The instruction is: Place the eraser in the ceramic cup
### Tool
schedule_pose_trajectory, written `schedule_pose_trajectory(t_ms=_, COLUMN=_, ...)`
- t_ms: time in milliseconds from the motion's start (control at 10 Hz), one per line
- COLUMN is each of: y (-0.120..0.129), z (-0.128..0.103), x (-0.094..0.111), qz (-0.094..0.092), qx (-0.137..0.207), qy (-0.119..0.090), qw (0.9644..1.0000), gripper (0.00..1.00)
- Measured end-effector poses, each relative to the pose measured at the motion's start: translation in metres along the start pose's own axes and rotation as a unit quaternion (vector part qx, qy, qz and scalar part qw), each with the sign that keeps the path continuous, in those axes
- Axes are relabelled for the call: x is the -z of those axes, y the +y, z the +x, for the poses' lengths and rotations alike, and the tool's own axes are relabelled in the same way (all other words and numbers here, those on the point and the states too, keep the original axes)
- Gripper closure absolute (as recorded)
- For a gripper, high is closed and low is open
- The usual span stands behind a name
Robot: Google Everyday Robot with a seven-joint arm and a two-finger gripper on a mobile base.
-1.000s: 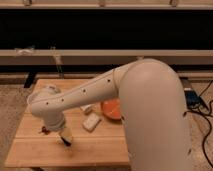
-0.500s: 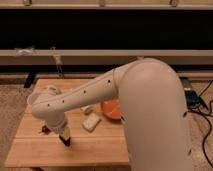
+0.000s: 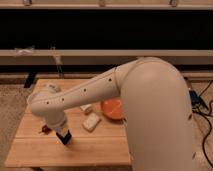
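Presently the gripper [image 3: 64,138] hangs over the front-left part of the wooden worktop [image 3: 100,150], pointing down from the bent white arm [image 3: 75,97]. It is closed, but whether it is pinching anything cannot be told. Its lower end shows as one dark mass some way above the boards, and the eraser cannot be told apart from that mass. The ceramic cup [image 3: 86,107] shows as a small white form near the worktop's middle, partly hidden under the forearm and well apart from the gripper. An orange bowl [image 3: 112,108] sits just to the right of the cup. A white block [image 3: 91,121] lies in front of the cup, between gripper and bowl. A reddish-brown object [image 3: 46,129] lies just to the left of the gripper. The arm's broad upper section [image 3: 155,115] covers the worktop's right side.
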Motion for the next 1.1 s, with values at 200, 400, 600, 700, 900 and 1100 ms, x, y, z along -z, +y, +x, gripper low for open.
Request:
schedule_pose_trajectory(t_ms=200, y=-0.009, z=0.010, x=0.024, qz=0.009, qx=0.000, qy=0.010, qw=0.9999, gripper=1.00)
schedule_pose_trajectory(t_ms=400, y=-0.023, z=0.031, x=0.047, qz=0.016, qx=0.002, qy=0.023, qw=0.9996, gripper=1.00)
schedule_pose_trajectory(t_ms=600, y=-0.044, z=0.056, x=0.069, qz=0.029, qx=0.009, qy=0.033, qw=0.9990, gripper=1.00)
schedule_pose_trajectory(t_ms=700, y=-0.056, z=0.067, x=0.078, qz=0.034, qx=0.014, qy=0.039, qw=0.9986, gripper=1.00)
schedule_pose_trajectory(t_ms=900, y=-0.087, z=0.083, x=0.094, qz=0.050, qx=0.029, qy=0.049, qw=0.9971, gripper=1.00)
schedule_pose_trajectory(t_ms=1100, y=-0.118, z=0.097, x=0.118, qz=0.070, qx=0.047, qy=0.060, qw=0.9946, gripper=1.00)
